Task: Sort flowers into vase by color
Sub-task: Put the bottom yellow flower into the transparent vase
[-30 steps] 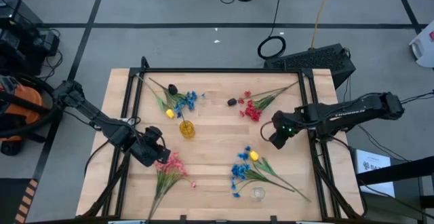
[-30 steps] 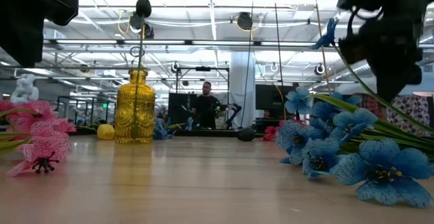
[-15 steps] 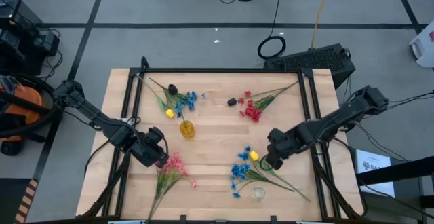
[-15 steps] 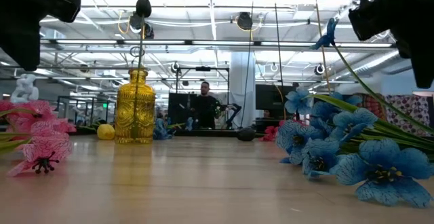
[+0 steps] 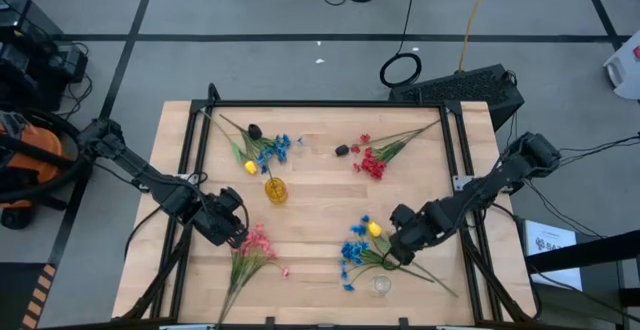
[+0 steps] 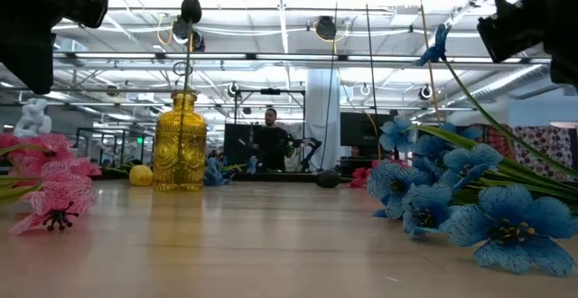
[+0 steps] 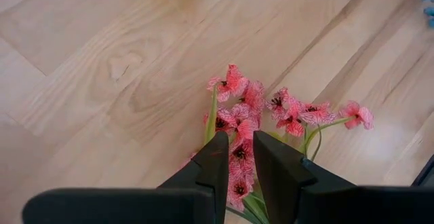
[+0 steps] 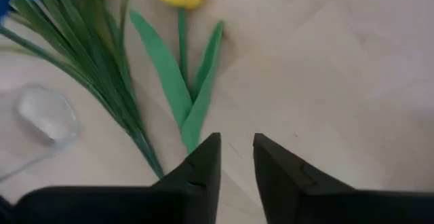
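Note:
A pink spray lies flat on the table near the left edge. My left gripper hovers over its blossoms, narrowly open, with one blossom showing between the fingers. A blue spray and a yellow bud with green leaves lie near the right. My right gripper is low beside them, narrowly open near the base of the leaves. The yellow vase holds a dark bud on a stem. A clear vase stands near the near edge. My left gripper stands from above with a finger on either side of a pink blossom at the spray's head. Whether the fingers touch it, I cannot tell. The spray lies flat on the table.
A red spray and a dark bud lie toward the far right. Toward the far left lie a blue spray and a yellow bud. Bare wood spans the middle. A person stands far behind the table.
My right arm has swung toward the near edge, coming down to the blue and yellow sprays. The flowers have kept their places.

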